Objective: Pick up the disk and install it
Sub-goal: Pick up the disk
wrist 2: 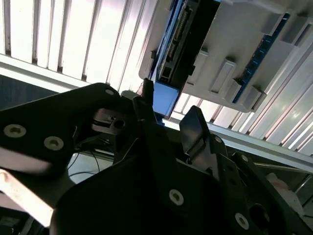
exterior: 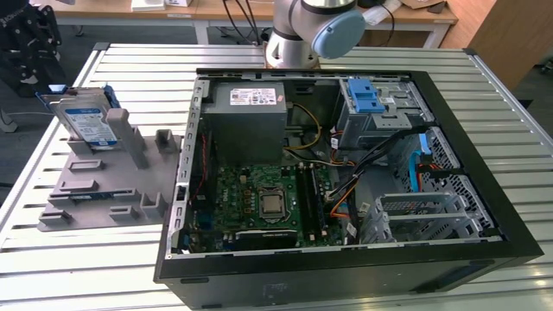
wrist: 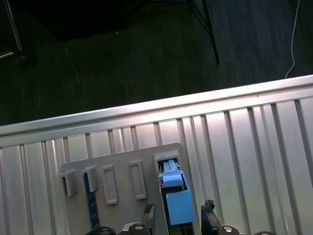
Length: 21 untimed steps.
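Jaws of the gripper (wrist: 178,212) are spread, nothing pinched. The disk (exterior: 87,122) is seen standing on edge in a grey holder (exterior: 95,188), untouched, outside the open PC case (exterior: 346,272), at the exterior view's left. Holder and case are set on a slatted metal table (exterior: 78,259). Dark carpet floor (wrist: 122,49) is seen past the table edge. Wooden desks (exterior: 216,10) with cables are seen behind the arm base (exterior: 294,45).
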Tool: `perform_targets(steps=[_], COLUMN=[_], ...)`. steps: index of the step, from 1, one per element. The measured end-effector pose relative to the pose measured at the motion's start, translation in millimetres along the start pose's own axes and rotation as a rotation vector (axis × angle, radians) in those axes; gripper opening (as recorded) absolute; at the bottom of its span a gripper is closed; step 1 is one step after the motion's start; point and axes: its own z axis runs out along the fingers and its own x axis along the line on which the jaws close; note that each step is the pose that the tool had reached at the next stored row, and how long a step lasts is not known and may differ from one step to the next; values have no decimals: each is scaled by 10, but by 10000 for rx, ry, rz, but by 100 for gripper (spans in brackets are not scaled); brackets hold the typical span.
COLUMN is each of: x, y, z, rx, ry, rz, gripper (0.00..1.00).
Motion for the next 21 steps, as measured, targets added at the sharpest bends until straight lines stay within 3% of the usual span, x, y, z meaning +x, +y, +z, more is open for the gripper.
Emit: perform_targets(steps=[11,16,21], x=[-27,-27,-25], y=[52,53,56], z=[142,195,253], rx=[16,15,15], ry=[28,33,33], rz=[-279,-825,-862], gripper=[49,49,49])
